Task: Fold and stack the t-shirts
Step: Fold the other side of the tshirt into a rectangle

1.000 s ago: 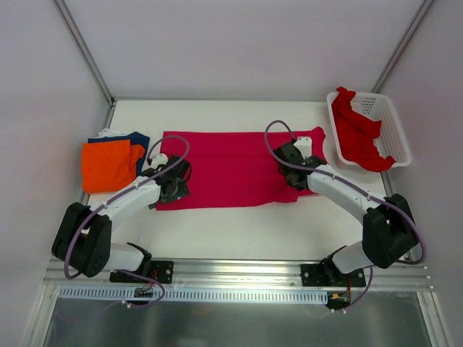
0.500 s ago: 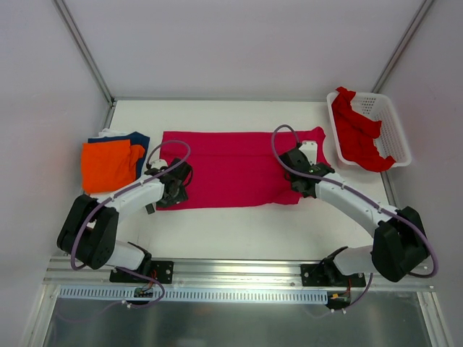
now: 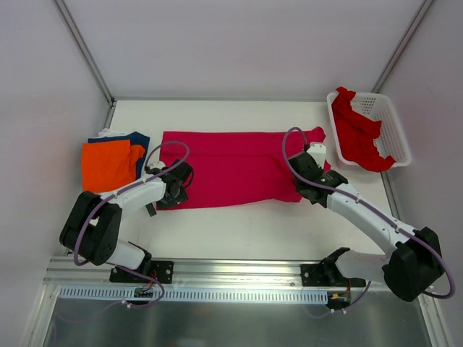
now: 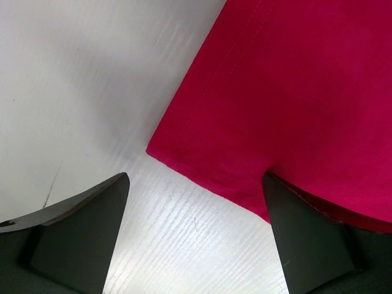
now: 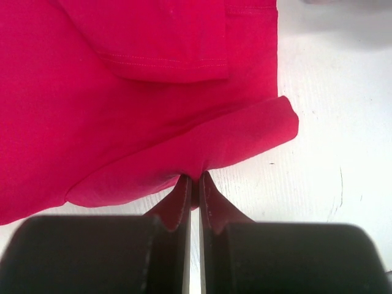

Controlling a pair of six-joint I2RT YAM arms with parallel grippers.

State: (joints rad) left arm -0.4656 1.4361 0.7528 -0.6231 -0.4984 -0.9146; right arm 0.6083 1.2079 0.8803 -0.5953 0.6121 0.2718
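Stack at far left: orange t-shirt [image 3: 108, 165] folded over navy t-shirt [image 3: 139, 138]. My left gripper [image 3: 173, 191] hangs spread wide at the near-left corner of the magenta t-shirt [image 3: 231, 166] lying flat mid-table. My right gripper [image 5: 195, 182] pinches its right edge; a red t-shirt [image 3: 354, 134] drapes the basket [image 3: 396, 124].

White table [image 3: 246, 224] between pale grey walls [image 3: 239, 43], aluminium rail [image 3: 239, 273] along near edge

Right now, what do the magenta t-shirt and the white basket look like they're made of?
Magenta t-shirt: soft, matte knit cloth, possibly cotton; stitched hems and limp, rounded folds show. White basket: probably rigid moulded plastic, faintly glossy; its walls are an even open lattice.
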